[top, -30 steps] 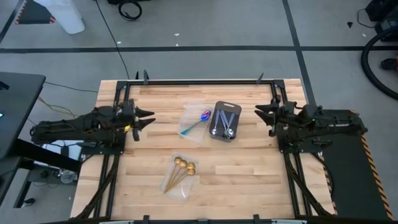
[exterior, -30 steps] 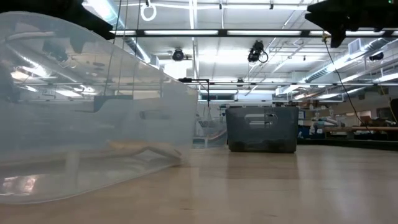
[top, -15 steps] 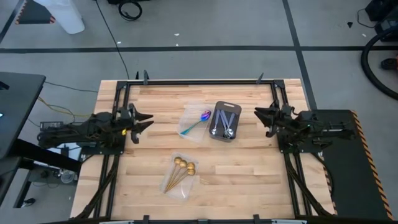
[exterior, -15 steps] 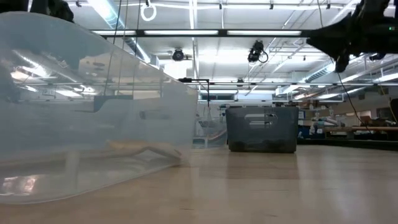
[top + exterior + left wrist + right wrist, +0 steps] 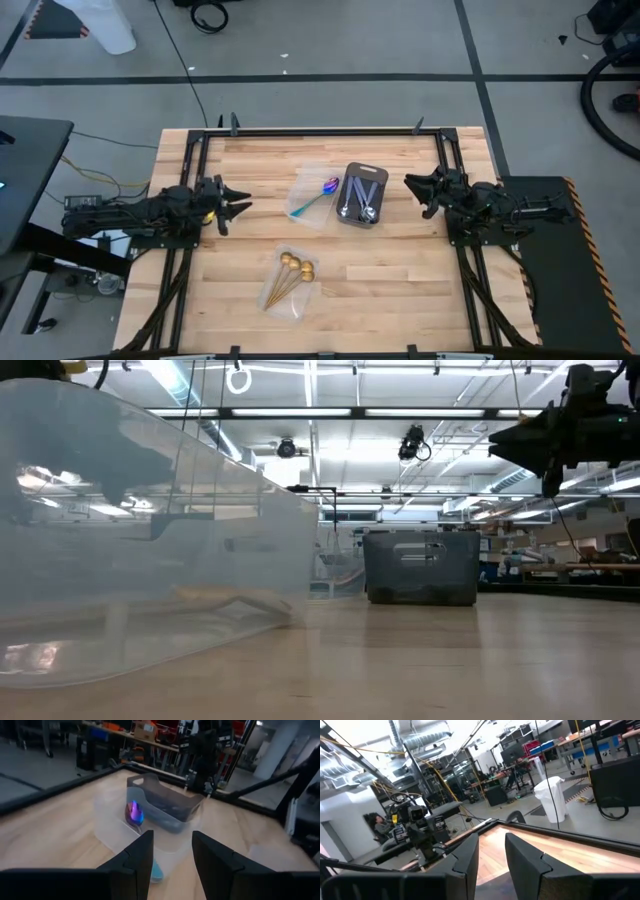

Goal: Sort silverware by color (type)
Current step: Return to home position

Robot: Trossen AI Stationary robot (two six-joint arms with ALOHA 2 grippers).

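Note:
An iridescent purple-blue spoon [image 5: 322, 192] with a teal handle lies in a clear plastic tray [image 5: 305, 210] at the table's middle. Beside it, silver spoons [image 5: 360, 205] lie in a dark grey tray [image 5: 364, 171]. Gold spoons [image 5: 294, 268] lie in a second clear tray [image 5: 300, 305] nearer the front edge. My left gripper [image 5: 240, 204] hovers open at the table's left side, pointing level at the trays [image 5: 172, 852]. My right gripper [image 5: 410, 184] hovers open at the right side, pointing toward the dark tray [image 5: 491, 852]. Neither has anything between its fingers.
A black metal frame [image 5: 320, 131] runs round the table's edges. In the low view the front clear tray [image 5: 150, 560] fills the left half and the dark tray [image 5: 420, 568] stands farther back. Bare wood lies between each gripper and the trays.
Both arms have sunk toward the table. In the low view my right arm has come down from the picture's top edge, and it has rolled a little. The spoons and trays have kept still.

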